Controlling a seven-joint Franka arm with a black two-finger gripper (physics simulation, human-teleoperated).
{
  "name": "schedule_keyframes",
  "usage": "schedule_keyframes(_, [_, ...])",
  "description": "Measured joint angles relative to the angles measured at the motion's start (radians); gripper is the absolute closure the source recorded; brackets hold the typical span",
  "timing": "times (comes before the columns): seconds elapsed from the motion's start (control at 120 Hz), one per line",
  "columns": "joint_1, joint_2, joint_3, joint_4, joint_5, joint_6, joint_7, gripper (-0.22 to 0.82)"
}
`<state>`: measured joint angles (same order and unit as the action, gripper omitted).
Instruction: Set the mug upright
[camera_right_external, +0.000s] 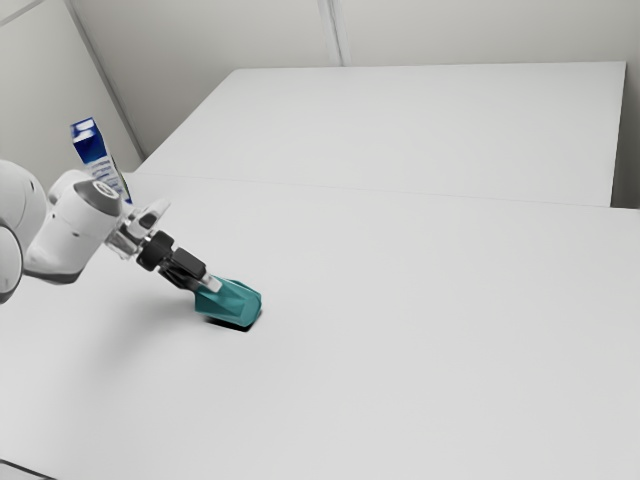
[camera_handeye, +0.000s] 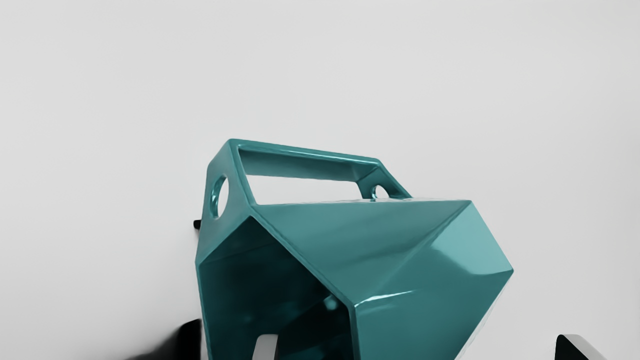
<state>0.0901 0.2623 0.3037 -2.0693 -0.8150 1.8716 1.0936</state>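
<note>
Gripper (camera_right_external: 211, 284) wide; teal mug (camera_right_external: 236, 303) tipped on side (one fingertip (camera_handeye: 265, 348) at its mouth).

Bright, even light on a pale surface (camera_right_external: 430, 350). A faint, soft-edged shadow spreads near the arm (camera_right_external: 75, 230); a darker one lies under the teal mug (camera_right_external: 240, 302), whose facets carry pale glints.

Open tabletop (camera_right_external: 430, 330) stretches ahead of the gripper (camera_right_external: 212, 284); the mug (camera_right_external: 236, 304) blocks the way at its fingertips, a blue-and-white carton (camera_right_external: 92, 148) well apart, past the arm.
</note>
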Motion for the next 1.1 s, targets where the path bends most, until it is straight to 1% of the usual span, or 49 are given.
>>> schedule_keyframes(0.283, [0.004,0.007,0.0,-0.015,-0.062,-0.023,0.021,0.0])
schedule_keyframes(0.433, [0.003,0.007,0.0,-0.023,-0.083,-0.031,0.029,0.03])
schedule_keyframes(0.833, [0.005,0.007,0.0,-0.034,-0.118,-0.046,0.04,0.21])
schedule_keyframes(1.1, [0.004,0.009,0.0,-0.036,-0.133,-0.053,0.043,0.36])
